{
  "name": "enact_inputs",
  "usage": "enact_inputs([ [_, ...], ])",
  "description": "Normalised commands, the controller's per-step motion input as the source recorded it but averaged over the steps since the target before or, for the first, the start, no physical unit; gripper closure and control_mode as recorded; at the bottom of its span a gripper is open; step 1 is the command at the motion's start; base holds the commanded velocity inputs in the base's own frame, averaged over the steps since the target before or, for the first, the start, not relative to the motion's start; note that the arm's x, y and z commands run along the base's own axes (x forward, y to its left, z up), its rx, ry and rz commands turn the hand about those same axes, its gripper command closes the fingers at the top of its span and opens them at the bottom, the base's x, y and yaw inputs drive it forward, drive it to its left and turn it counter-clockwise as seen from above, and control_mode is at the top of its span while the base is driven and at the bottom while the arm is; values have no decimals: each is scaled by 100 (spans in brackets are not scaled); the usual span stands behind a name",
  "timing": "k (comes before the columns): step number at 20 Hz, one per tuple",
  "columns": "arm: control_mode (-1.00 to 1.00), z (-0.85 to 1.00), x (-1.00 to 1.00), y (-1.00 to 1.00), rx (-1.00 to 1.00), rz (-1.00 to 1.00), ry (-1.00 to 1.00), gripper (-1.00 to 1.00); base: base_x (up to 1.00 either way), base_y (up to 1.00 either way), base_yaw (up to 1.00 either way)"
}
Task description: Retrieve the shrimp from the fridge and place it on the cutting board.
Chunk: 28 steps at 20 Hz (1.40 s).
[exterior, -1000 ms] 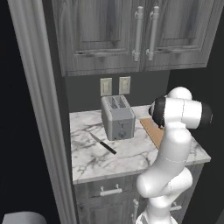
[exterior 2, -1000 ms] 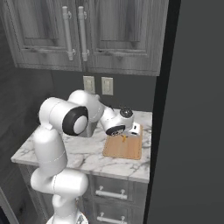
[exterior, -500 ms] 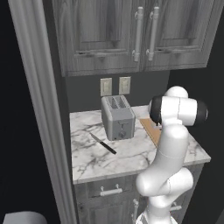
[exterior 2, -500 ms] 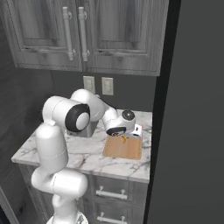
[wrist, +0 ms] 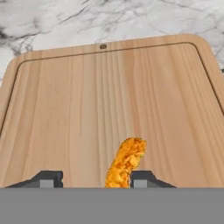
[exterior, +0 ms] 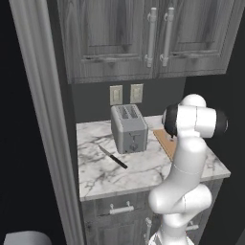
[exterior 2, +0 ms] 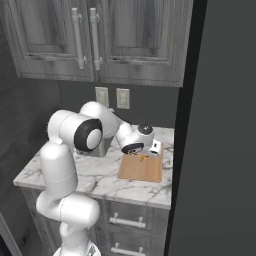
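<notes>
- Leftmost on the marble surface point(exterior: 143, 167), a dark knife point(exterior: 113, 157) lies flat at about 7 o'clock from the toaster point(exterior: 128, 128), well apart from the work.
- Next comes the board point(wrist: 109, 109), near the surface's right end, with the fridge point(exterior 2: 220, 150) wall rising just beyond it at 3 o'clock.
- Over the board hangs the tool point(wrist: 95, 178), its two tips spread wide. The shrimp point(wrist: 125, 162) sits between them, close against the right tip. Whether that tip touches it I cannot tell, and nothing clamps it.
- From the right base view the shrimp point(exterior 2: 144, 157) shows as an orange speck near the board's point(exterior 2: 141, 169) middle, under the tool point(exterior 2: 148, 148).
- Judged from this, the shrimp seems to be resting on the wood, so the placing looks nearly done.
- Risk: if the shrimp clings to the right tip, a lift could drag it along or flick it toward the far edge and onto the marble.
- Risk: a sideways pull-out toward 3 o'clock could bump the hand into the fridge, so a straight rise looks safer.
</notes>
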Motion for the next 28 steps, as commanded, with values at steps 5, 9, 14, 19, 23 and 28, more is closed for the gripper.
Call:
enact_inputs([
  [5, -100, 19, -12, -4, 0, 0, -1, -100, 0, 0, 0],
  [9, -100, 48, -39, -7, 0, 0, -9, -100, 0, 0, 0],
  [14, -100, 36, -35, 11, 0, 2, -9, -100, 0, 0, 0],
  [19, -100, 18, -22, 30, 0, 2, 0, -100, 0, 0, 0],
  [23, -100, 55, -44, 9, 0, 2, -10, -100, 0, 0, 0],
  [28, -100, 74, -50, 0, 0, 1, -19, -100, 0, 0, 0],
])
